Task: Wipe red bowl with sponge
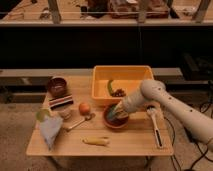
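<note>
The red bowl (113, 122) sits on the wooden table (130, 145), just in front of the yellow tub. My gripper (119, 112) reaches in from the right, arm bent at the elbow, and points down into the bowl. It is shut on the teal-green sponge (116, 113), which presses against the inside of the bowl. The gripper and sponge hide most of the bowl's inside.
The yellow tub (100, 84) holds a green pepper (110, 86). An orange (84, 108), a spoon (76, 123) and a maroon bowl (57, 86) lie to the left. A pale blue cloth (50, 131) is at front left, a yellow item (96, 141) in front, a white utensil (154, 126) to the right.
</note>
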Motion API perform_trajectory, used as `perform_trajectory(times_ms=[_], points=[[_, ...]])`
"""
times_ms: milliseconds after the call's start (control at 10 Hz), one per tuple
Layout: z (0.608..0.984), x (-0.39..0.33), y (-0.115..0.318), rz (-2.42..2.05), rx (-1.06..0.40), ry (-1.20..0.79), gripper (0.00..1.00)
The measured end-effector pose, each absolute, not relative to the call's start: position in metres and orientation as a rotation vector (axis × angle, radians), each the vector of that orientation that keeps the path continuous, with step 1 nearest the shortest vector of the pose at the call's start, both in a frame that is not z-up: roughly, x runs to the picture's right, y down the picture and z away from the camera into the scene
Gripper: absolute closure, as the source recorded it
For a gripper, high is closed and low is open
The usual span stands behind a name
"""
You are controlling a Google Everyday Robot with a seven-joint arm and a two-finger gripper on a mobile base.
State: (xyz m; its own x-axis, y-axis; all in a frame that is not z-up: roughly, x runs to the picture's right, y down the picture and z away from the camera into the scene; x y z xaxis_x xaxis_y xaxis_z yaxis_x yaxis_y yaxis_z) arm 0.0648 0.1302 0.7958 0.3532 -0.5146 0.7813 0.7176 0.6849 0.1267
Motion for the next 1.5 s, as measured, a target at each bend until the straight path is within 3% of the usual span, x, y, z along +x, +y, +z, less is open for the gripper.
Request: perform_trajectory(times_ms=[600,1100,1500], points=[[0.765,0.041,0.148,-0.842,-0.197,-1.001,1.0],[0.742,0.067,0.172,-0.851,-0.221,-1.017,1.0],[0.749,0.108,0.177,-0.828,-0.255,-0.951,1.0]])
